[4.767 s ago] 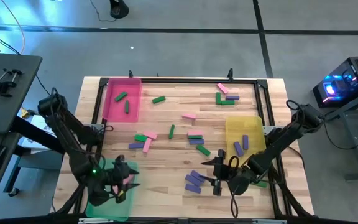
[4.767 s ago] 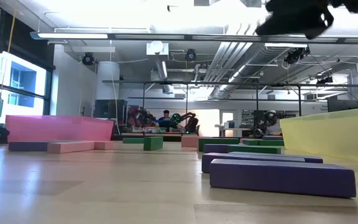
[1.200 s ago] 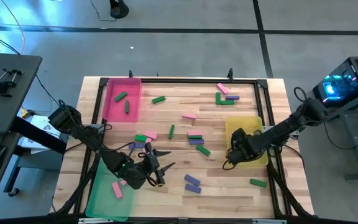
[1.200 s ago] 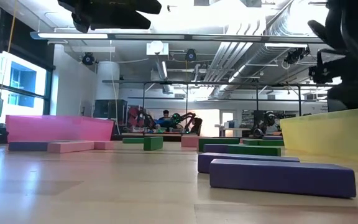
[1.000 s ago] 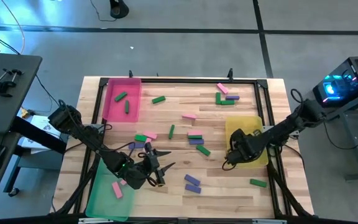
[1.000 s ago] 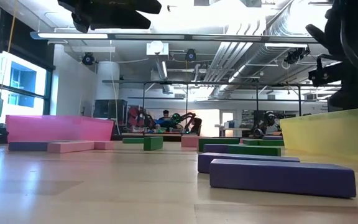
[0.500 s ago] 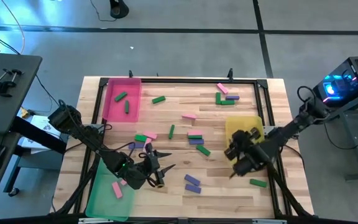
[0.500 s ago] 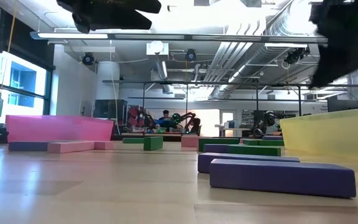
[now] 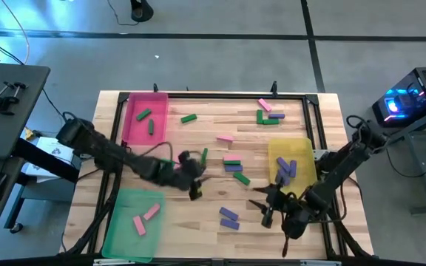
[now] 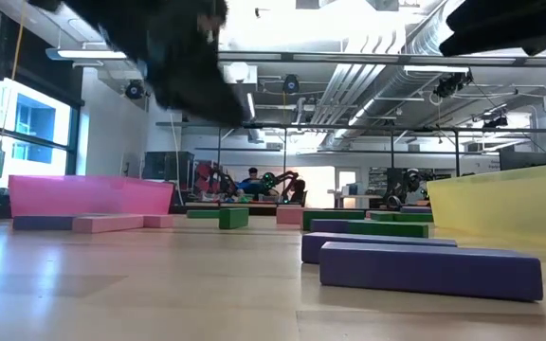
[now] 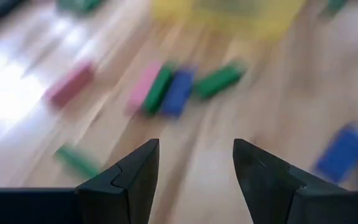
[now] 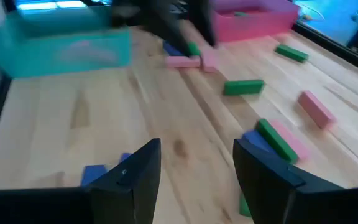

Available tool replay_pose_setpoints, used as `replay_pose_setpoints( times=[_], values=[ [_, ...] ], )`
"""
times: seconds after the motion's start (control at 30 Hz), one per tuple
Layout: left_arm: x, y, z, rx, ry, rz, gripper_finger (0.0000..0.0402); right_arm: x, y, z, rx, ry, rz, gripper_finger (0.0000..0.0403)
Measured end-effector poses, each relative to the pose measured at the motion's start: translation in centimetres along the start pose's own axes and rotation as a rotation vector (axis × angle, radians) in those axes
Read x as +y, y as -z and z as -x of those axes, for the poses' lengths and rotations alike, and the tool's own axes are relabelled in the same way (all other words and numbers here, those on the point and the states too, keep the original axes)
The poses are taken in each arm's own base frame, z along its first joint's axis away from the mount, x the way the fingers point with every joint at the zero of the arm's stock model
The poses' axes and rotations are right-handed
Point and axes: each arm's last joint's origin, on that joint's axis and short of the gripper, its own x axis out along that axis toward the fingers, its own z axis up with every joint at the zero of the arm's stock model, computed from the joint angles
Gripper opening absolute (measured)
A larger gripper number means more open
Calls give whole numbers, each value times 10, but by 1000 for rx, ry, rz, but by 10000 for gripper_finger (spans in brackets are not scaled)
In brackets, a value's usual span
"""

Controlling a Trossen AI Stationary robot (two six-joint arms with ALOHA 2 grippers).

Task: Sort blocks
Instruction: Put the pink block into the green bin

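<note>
Small green, pink and purple blocks lie flat and scattered on the wooden table [image 9: 213,199]. One cluster [image 9: 232,163] is near the middle and two purple blocks [image 9: 229,216] lie nearer the front. My left gripper [image 9: 198,185] hovers open over the table's middle, left of that cluster [image 11: 166,87], with nothing between its fingers [image 11: 194,155]. My right gripper [image 9: 261,205] hovers open above the near right part, just right of the two purple blocks, and is also empty [image 12: 194,155].
A pink tray [image 9: 145,129] at the far left holds two green blocks. A green tray [image 9: 120,229] at the near left holds two pink ones. A yellow tray [image 9: 302,151] at the right holds purple ones. A black frame rail [image 9: 213,94] borders the table.
My left gripper has swung from beside the green tray toward the far edge and the right, to the table's middle. My right gripper has left the yellow tray, moving toward the near edge and the left while rising and tipping up toward level. No block on the table has visibly moved.
</note>
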Motion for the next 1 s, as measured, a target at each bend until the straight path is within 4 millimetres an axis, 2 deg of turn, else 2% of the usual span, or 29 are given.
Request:
replay_pose_setpoints(
  times=[0.13,0.27,0.53,0.83,1.0],
  values=[
    [32,13,-11,282,-10,-80,184,3,5,-2,6,3,24,185],
    [54,21,-15,434,-72,-120,184,3,7,-6,10,15,29,185],
    [68,20,-20,478,-11,-336,184,2,6,-8,11,19,23,185],
    [86,20,-28,529,18,-376,184,3,6,-8,30,1,21,185],
    [93,28,-40,597,119,-321,184,3,6,-8,34,-3,22,185]
  ],
)
